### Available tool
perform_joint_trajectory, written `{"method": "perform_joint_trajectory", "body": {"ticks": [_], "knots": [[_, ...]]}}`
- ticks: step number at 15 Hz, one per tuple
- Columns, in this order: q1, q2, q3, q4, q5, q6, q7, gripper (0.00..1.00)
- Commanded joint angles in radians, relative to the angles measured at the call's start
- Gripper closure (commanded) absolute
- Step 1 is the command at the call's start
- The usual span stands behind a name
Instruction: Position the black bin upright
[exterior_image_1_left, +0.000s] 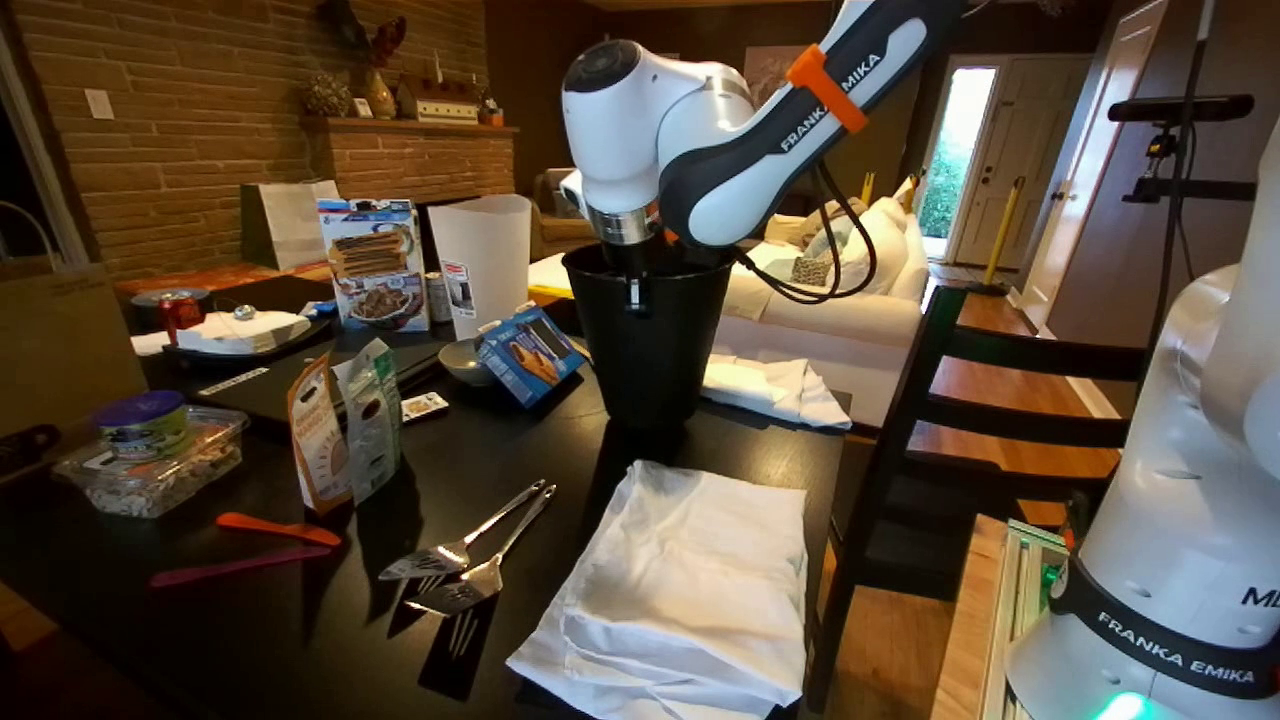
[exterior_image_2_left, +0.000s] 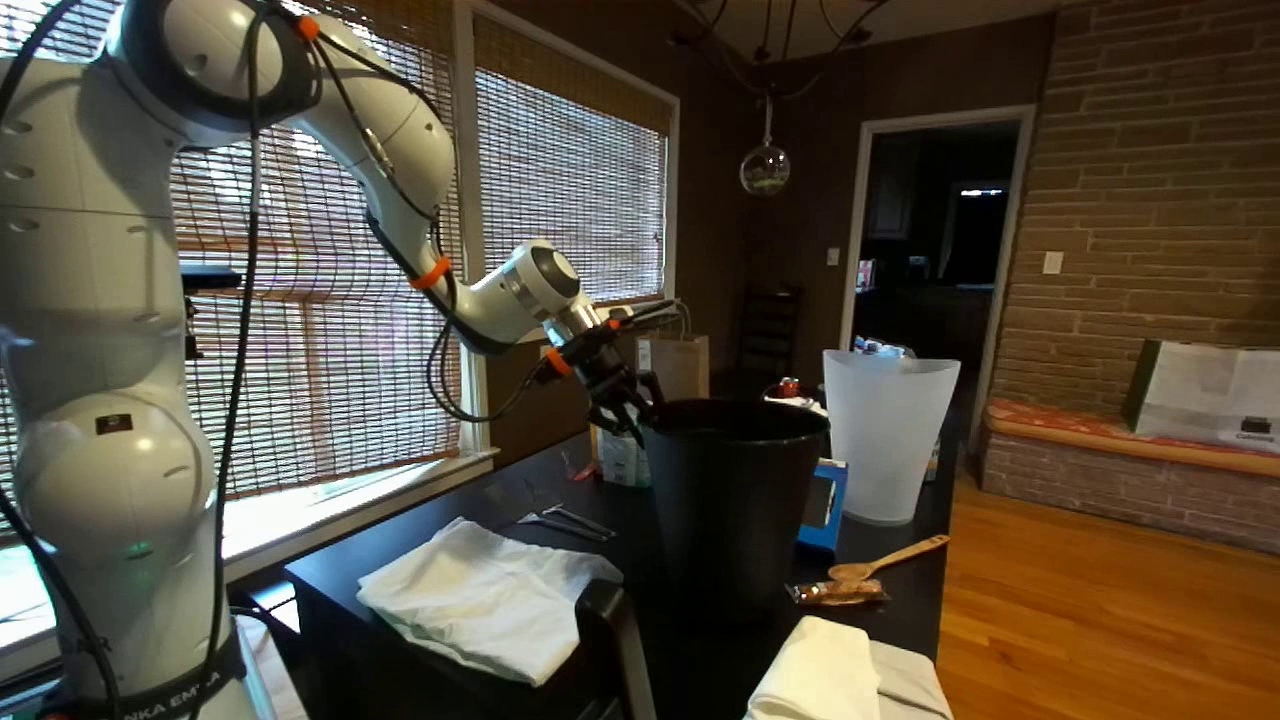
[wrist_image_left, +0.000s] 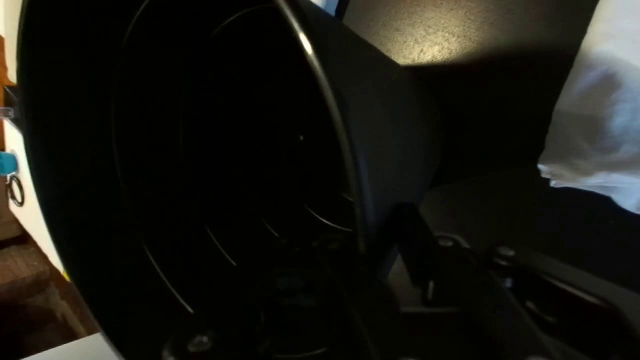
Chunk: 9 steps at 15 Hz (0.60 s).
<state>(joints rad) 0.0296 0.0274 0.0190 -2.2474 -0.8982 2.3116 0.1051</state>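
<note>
The round, tapered, matte black plastic bin (exterior_image_1_left: 650, 350) stands mouth-up on the smooth dark bench (exterior_image_1_left: 490, 440), no tilt evident in both exterior views. Uprighting judged complete; withdrawal of the black two-fingered hand (wrist_image_left: 370, 230) outstanding. The hand straddles the rim, one finger inside the mouth, one outside by the wall; whether they grip it or stand slack cannot be told.

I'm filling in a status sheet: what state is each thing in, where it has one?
black bin, upright, mouth up
gripper, astride the black bin's rim; whether shut, unclear
white bin, upright, mouth up
cereal box, standing
blue box, tilted
pouches, standing
spatulas, lying
tub, lid on
cloths, creased
blinds, lowered
globe, hanging
base light, lit green
</note>
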Motion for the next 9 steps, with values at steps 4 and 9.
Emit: {"method": "perform_joint_trajectory", "body": {"ticks": [4, 9], "knots": [[0.007, 0.003, 0.008, 0.016, -0.034, -0.053, 0.049, 0.34], [0.008, 0.001, 0.010, 0.035, -0.017, -0.071, 0.039, 0.01]]}}
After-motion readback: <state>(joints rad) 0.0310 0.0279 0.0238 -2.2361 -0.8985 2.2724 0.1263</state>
